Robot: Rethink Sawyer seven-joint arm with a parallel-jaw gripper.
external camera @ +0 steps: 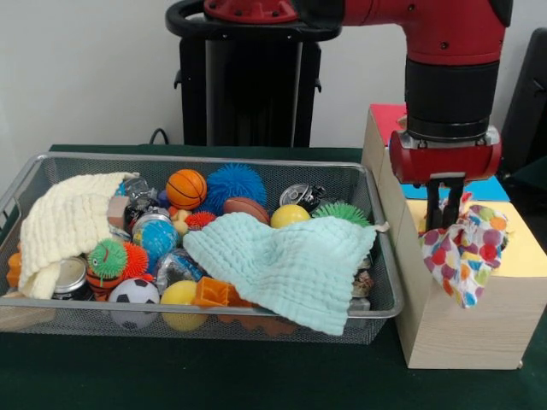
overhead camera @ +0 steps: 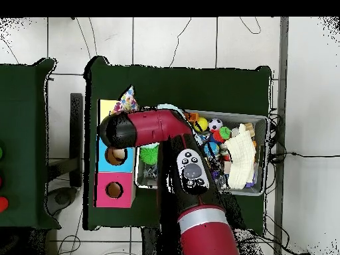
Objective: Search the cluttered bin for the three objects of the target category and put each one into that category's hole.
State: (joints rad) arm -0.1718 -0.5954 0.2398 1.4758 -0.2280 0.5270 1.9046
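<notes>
**Transfer stage: one piece at the box**

Nearest us, the bin [external camera: 205, 162] holds clutter; we see no dotted pieces there. At the yellow-topped box [external camera: 479, 316], the gripper [external camera: 445, 224] pinches one dotted cloth [external camera: 464, 256], not yet dropped; its hole is hidden.

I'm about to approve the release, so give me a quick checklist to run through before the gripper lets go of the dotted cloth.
1. Cloth held: ok. The gripper is shut on the dotted cloth, which hangs below it.
2. Over the right box: ok. The cloth hangs at the yellow-topped box.
3. Cloth above the hole: cannot tell. The hole is hidden in both views.
4. Cloth clear of the box edge: not ok. It drapes over the front edge.
5. Cloth clear of the bin: ok.
</notes>
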